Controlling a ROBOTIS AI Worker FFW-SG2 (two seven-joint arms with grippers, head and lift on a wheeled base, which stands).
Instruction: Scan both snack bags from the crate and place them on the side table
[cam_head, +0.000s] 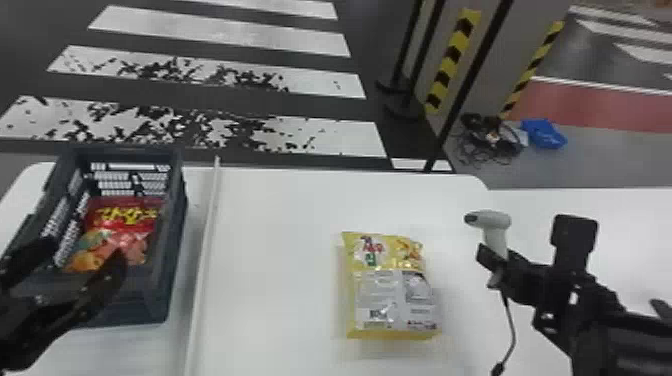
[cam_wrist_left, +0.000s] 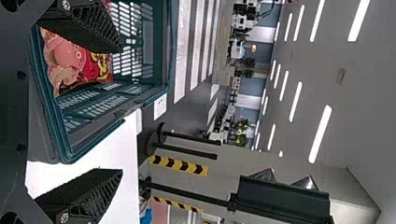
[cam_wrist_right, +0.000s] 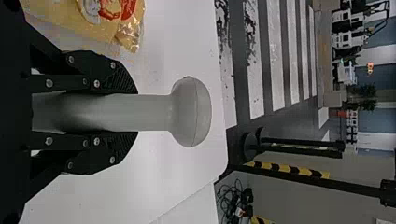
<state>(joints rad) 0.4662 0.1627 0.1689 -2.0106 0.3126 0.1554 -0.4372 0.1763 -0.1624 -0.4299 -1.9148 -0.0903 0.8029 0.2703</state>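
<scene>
Left gripper (cam_head: 82, 252): fingers spread wide near dark plastic crate (cam_head: 170, 280); yellow-lettered red snack bag (cam_head: 122, 227) contained | right gripper (cam_head: 492, 264): light-grey plastic scanner (cam_head: 495, 221) gripped; printed yellow snack bag (cam_head: 387, 285) laid left of fingers

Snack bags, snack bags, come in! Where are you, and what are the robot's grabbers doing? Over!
Left gripper open by crate. Right gripper gripping scanner. Red bag inside crate walls; yellow bag on table. Over.

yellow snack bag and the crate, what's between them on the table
A long white strip, with white tabletop on both sides, lies between the crate and the yellow snack bag in the head view.
</scene>
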